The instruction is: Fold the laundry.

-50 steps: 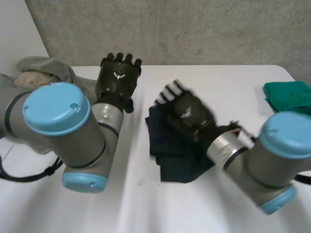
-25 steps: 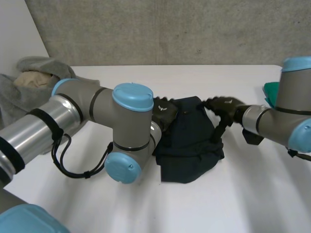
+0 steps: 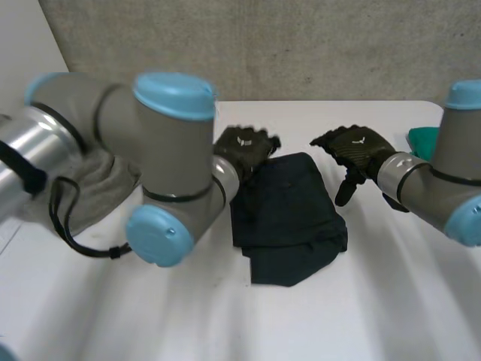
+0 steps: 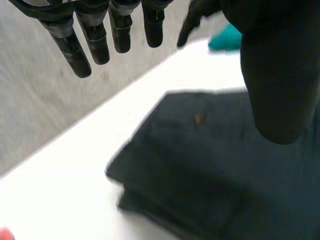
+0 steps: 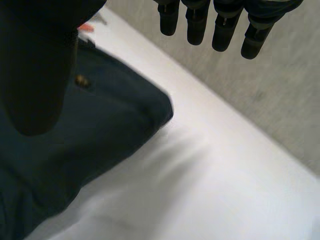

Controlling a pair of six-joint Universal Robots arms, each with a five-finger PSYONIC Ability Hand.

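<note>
A dark navy garment [image 3: 289, 218], folded into a thick bundle, lies in the middle of the white table [image 3: 225, 323]. My left hand [image 3: 242, 148] hovers at the bundle's far left corner with straight fingers [image 4: 95, 40] and holds nothing. My right hand [image 3: 353, 150] hangs open just beyond the bundle's far right corner, thumb pointing down, clear of the cloth. The navy garment [image 4: 210, 165] lies under the left palm with a small button on it. In the right wrist view the same garment [image 5: 75, 130] lies below the thumb, and the fingers [image 5: 225, 25] are straight above bare table.
A grey cloth pile [image 3: 101, 188] lies at the table's left behind my left arm. A folded green cloth [image 3: 422, 141] sits at the far right edge behind my right arm. A grey wall [image 3: 301, 45] runs behind the table.
My left arm has swung across the front and its hand now sits at the garment's far left. The right hand has moved lower and off the garment and drawn back to the right.
</note>
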